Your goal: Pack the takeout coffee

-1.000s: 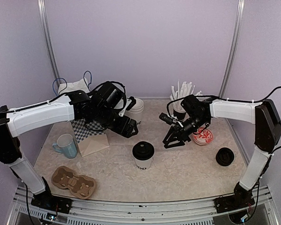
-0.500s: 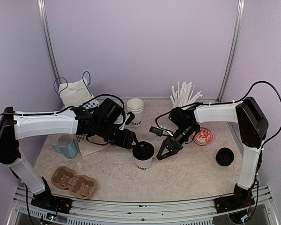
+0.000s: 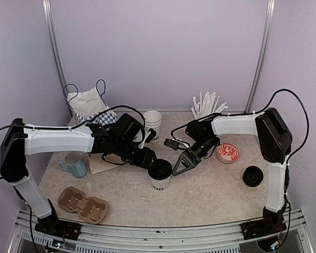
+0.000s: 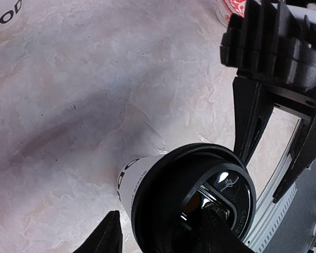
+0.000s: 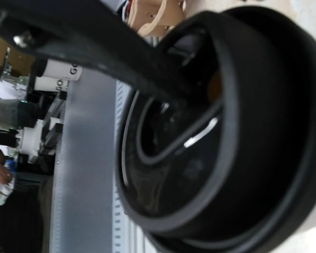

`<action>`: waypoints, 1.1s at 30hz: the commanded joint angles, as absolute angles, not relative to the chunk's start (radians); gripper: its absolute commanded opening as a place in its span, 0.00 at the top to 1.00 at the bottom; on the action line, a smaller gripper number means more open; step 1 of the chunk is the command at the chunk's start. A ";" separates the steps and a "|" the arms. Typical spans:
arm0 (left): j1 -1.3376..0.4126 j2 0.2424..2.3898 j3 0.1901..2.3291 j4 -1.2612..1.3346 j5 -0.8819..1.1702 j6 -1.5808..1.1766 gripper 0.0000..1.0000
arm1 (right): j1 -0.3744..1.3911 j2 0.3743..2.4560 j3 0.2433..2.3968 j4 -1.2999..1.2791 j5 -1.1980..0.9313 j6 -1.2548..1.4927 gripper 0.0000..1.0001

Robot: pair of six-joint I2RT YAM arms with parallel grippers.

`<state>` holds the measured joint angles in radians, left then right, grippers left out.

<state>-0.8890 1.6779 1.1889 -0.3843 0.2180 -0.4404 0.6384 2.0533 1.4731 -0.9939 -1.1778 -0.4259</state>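
From above, the white, black-lettered cup (image 3: 159, 183) with its black lid (image 3: 161, 168) stood mid-counter (image 3: 216, 195), with the left claw (image 3: 154, 161) and right claw (image 3: 180, 166) flanking it. The left wrist view revealed both claws parted, clamping nothing. The right wrist view showed the lid, blurred.

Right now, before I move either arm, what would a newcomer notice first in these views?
The lidded GOOD cup at centre draws the eye: the left gripper reaches over its black lid, while the right gripper hangs open just beside it. An empty cardboard carrier sits at the near left.
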 commanded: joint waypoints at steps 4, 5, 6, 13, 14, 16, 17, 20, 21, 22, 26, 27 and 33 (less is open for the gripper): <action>-0.890 1.716 1.167 -0.368 0.256 -0.416 0.52 | 0.641 2.096 1.525 -1.039 -1.226 -0.410 0.60; -0.890 1.717 1.166 -0.369 0.257 -0.416 0.52 | 0.641 2.101 1.529 -1.038 -1.227 -0.404 0.60; -0.889 1.717 1.165 -0.370 0.256 -0.416 0.52 | 0.641 2.106 1.534 -1.036 -1.225 -0.398 0.61; -0.892 1.705 1.147 -0.370 0.255 -0.419 0.53 | 0.641 2.141 1.571 -1.023 -1.207 -0.341 0.61; -0.893 1.702 1.145 -0.370 0.255 -0.419 0.53 | 0.641 2.143 1.576 -1.014 -1.200 -0.328 0.61; -0.895 1.698 1.141 -0.370 0.255 -0.420 0.53 | 0.641 2.150 1.584 -1.004 -1.181 -0.302 0.61; -0.896 1.697 1.139 -0.369 0.255 -0.420 0.53 | 0.640 2.154 1.588 -1.000 -1.175 -0.292 0.62; -0.897 1.697 1.133 -0.369 0.258 -0.420 0.53 | 0.640 2.168 1.587 -0.982 -1.153 -0.262 0.63; -0.897 1.697 1.130 -0.370 0.259 -0.420 0.53 | 0.639 2.174 1.587 -0.978 -1.149 -0.253 0.63; -0.897 1.697 1.128 -0.370 0.259 -0.420 0.54 | 0.638 2.180 1.585 -0.973 -1.143 -0.243 0.64; -0.900 1.701 1.121 -0.371 0.263 -0.420 0.55 | 0.633 2.203 1.576 -0.933 -1.080 -0.181 0.68; -0.900 1.700 1.119 -0.371 0.263 -0.421 0.56 | 0.632 2.209 1.573 -0.922 -1.061 -0.166 0.69; -0.901 1.708 1.115 -0.382 0.250 -0.428 0.56 | 0.632 2.243 1.571 -0.901 -0.955 -0.122 0.72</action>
<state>-0.8867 1.6833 1.1515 -0.3107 0.2428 -0.4397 0.6334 2.1639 1.5673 -1.0245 -1.1786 -0.1658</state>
